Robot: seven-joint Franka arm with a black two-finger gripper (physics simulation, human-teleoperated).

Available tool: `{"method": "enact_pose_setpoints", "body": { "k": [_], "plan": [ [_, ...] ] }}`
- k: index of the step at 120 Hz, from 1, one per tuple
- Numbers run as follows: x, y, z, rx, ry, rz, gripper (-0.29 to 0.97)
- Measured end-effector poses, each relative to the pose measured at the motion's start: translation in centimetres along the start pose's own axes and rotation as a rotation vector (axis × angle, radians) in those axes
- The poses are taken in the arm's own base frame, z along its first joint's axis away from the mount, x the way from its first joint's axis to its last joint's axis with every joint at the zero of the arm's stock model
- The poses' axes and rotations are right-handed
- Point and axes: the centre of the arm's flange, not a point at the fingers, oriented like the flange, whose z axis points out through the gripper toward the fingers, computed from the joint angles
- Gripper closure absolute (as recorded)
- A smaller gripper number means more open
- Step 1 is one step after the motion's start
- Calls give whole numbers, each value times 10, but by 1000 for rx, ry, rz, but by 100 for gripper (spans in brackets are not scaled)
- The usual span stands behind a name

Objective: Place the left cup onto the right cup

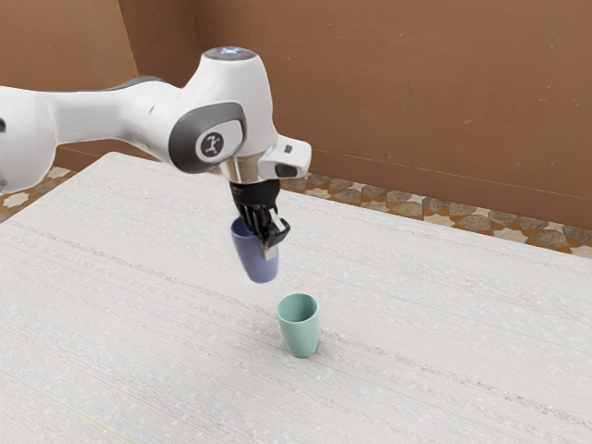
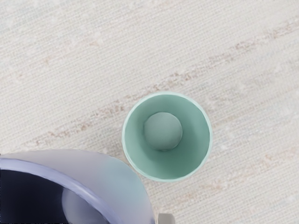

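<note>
My black gripper (image 1: 264, 229) is shut on the rim of a blue-purple cup (image 1: 254, 254), which hangs tilted in the air above the table. A green cup (image 1: 299, 324) stands upright on the white table (image 1: 111, 305), a little below and toward the exterior view's right of the held cup. In the wrist view the green cup (image 2: 167, 135) opens upward with its empty inside showing, and the held blue cup (image 2: 84, 184) looms large just beside it, under my hand.
The pale woven-textured table stretches wide on all sides of the cups. Brown walls (image 1: 416, 83) and a patterned floor strip (image 1: 462, 217) lie behind the table's far edge.
</note>
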Motion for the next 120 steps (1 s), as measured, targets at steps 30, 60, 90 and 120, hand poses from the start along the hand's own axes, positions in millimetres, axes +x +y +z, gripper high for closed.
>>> {"method": "enact_pose_setpoints", "body": {
  "k": [30,60,90,120],
  "plan": [
    [13,-1,16,-10,-9,0,78],
    [22,20,34,-20,-12,29,78],
    [28,24,46,-20,5,31,78],
    [34,33,53,-20,18,42,78]
  ]
}}
